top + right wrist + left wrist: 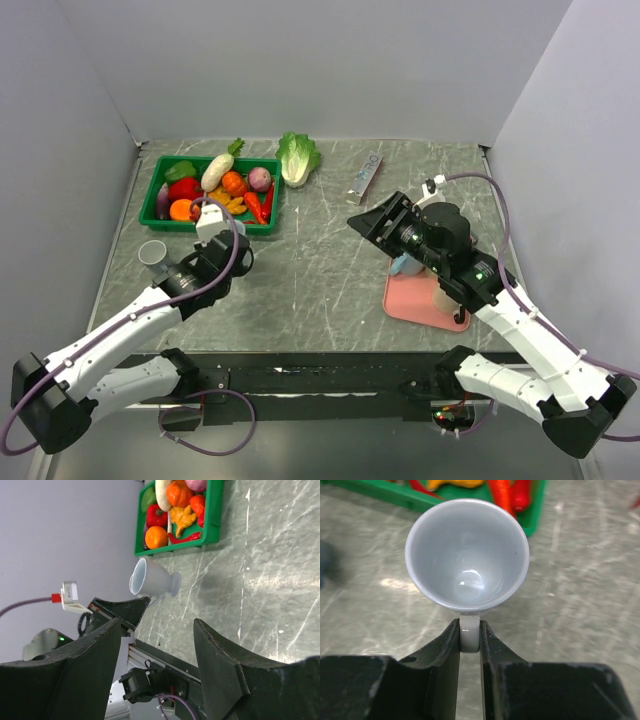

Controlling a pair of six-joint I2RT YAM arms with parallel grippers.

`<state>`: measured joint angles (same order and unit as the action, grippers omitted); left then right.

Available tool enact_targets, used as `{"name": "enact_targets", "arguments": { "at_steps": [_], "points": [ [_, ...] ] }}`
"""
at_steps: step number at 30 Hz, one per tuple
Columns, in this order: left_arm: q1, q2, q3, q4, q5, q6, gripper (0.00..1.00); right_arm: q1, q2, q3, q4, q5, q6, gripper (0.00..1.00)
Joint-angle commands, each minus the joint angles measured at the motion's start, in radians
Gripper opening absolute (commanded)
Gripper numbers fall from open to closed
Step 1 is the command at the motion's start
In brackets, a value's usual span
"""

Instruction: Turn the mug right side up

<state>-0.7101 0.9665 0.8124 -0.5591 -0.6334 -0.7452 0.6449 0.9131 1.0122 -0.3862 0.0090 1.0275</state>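
Mug [152, 254] is mouth-up well above the worktop's [320, 290] left side, near the tray [262, 229]. The left end effector [469, 639] is clamped on its handle [469, 630] (probably steadying it for release). The right end effector [157, 630] hangs with jaws apart, empty, well away.

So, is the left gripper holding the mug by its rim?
No, the left gripper is shut on the handle of the mug, not on its rim.
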Motion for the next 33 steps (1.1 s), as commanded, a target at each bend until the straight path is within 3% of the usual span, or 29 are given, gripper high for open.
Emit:
{"name": "enact_targets", "arguments": {
  "at_steps": [1, 4, 10, 22, 28, 33],
  "points": [
    [0.001, -0.003, -0.034, 0.031, -0.23, -0.094, 0.01, -0.042, -0.008, -0.007, -0.013, -0.055, 0.009, 0.66],
    [0.014, 0.0, -0.074, 0.068, -0.295, -0.105, 0.01, -0.073, -0.008, -0.018, -0.014, -0.095, 0.017, 0.66],
    [0.072, 0.047, -0.119, 0.134, -0.295, -0.1, 0.01, -0.131, -0.013, -0.049, -0.011, -0.167, 0.019, 0.64],
    [0.213, -0.04, -0.346, 0.585, -0.215, 0.207, 0.01, -0.151, 0.026, -0.018, 0.029, -0.265, -0.047, 0.64],
    [0.297, -0.009, -0.351, 0.6, -0.193, 0.19, 0.01, -0.169, 0.049, -0.018, 0.036, -0.288, -0.038, 0.64],
    [0.301, 0.04, -0.348, 0.62, -0.183, 0.221, 0.01, -0.179, 0.069, -0.017, 0.043, -0.313, -0.033, 0.64]
  ]
}}
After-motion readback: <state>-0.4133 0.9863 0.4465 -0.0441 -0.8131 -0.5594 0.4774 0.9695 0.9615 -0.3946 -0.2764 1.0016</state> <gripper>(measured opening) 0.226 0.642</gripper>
